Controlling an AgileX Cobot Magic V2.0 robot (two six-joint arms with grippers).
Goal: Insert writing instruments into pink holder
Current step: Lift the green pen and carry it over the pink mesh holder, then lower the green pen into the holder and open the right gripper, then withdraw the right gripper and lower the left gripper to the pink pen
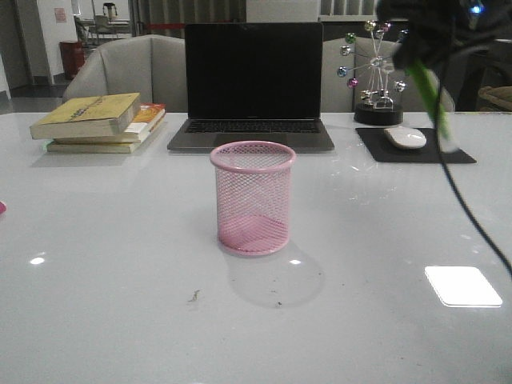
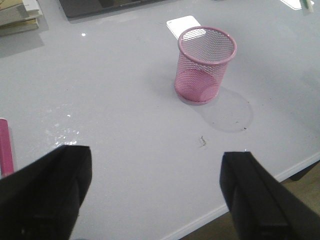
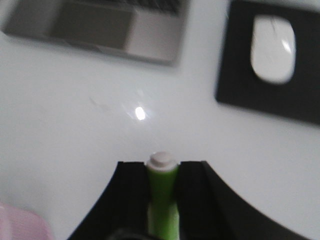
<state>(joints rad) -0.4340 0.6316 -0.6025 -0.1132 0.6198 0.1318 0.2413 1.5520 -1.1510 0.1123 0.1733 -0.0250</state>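
Observation:
The pink mesh holder [image 1: 253,198] stands upright and empty mid-table; it also shows as the cup [image 2: 205,65] ahead of my left gripper. High at the right, well above the table, my right gripper [image 1: 416,52] is shut on the lime green marker [image 1: 433,100], which hangs tilted with its white end down. In the right wrist view the gripper [image 3: 162,170] clamps the green marker [image 3: 163,200], and a pink blur of the holder [image 3: 20,225] is at the corner. My left gripper [image 2: 156,185] is open over bare table. The magenta marker [image 2: 5,152] lies flat beside it, and its tip [image 1: 2,208] shows at the table's far left.
An open laptop [image 1: 253,80] sits behind the holder. A stack of books [image 1: 100,120] lies at the back left. A white mouse [image 1: 406,137] on a black pad [image 1: 460,152] and a ball ornament [image 1: 376,76] are at the back right. A black cable [image 1: 472,216] hangs from the right arm.

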